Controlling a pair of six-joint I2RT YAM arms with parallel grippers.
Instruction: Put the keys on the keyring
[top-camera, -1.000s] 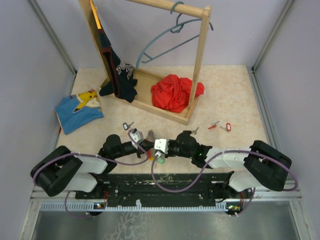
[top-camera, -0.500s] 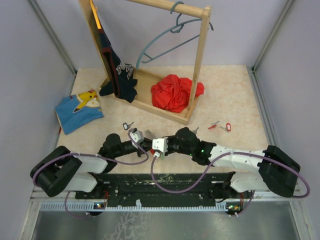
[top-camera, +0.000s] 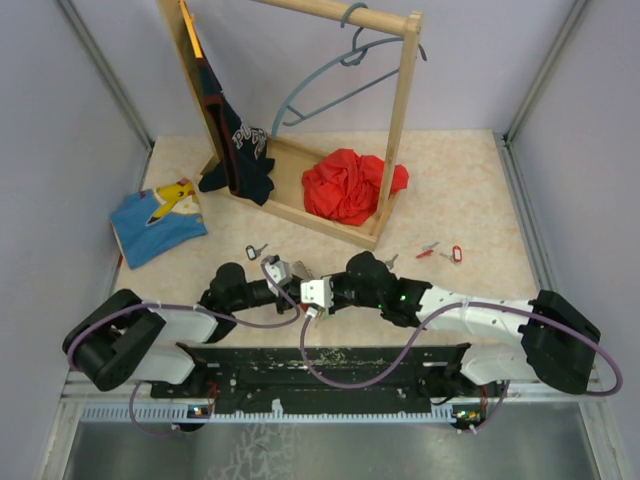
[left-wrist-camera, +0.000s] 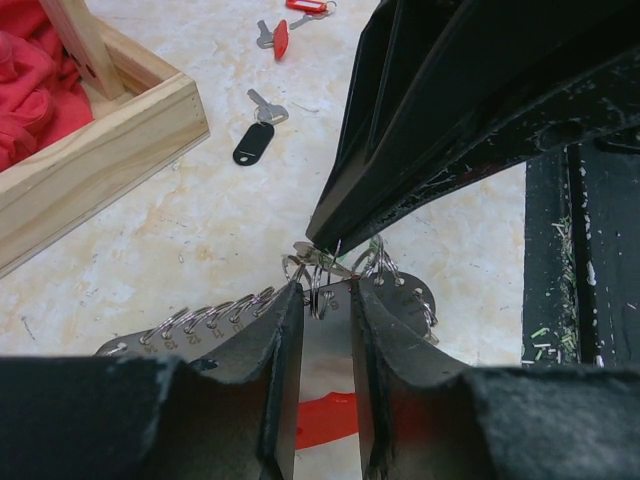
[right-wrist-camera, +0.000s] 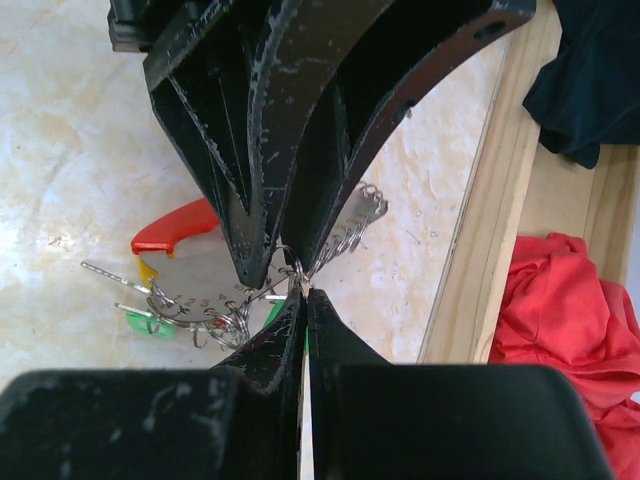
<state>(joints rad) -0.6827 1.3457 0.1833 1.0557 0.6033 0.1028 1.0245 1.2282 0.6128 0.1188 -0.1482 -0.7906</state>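
The keyring is a silver numbered plate hung with small rings (left-wrist-camera: 330, 300), joined to a red strap (right-wrist-camera: 175, 228) with yellow (right-wrist-camera: 146, 270) and green tabs (right-wrist-camera: 140, 322). My left gripper (left-wrist-camera: 325, 292) is part open around the plate's edge and holds it above the table; it also shows in the top view (top-camera: 295, 276). My right gripper (right-wrist-camera: 303, 292) is shut tip to tip against it, pinching a thin key at one ring; a green head (right-wrist-camera: 270, 315) shows behind its fingers. In the top view the right gripper (top-camera: 305, 290) meets the left near the table's front edge.
Loose keys lie on the table: a black-headed one (left-wrist-camera: 255, 140), a red one (left-wrist-camera: 280, 38) and a dark one (top-camera: 257, 251). A wooden clothes rack (top-camera: 300, 205) holds a red cloth (top-camera: 350, 185). A blue shirt (top-camera: 158, 222) lies at the left.
The right gripper has risen slightly and the left has hardly moved, still together. The right arm's elbow has swung out to the right.
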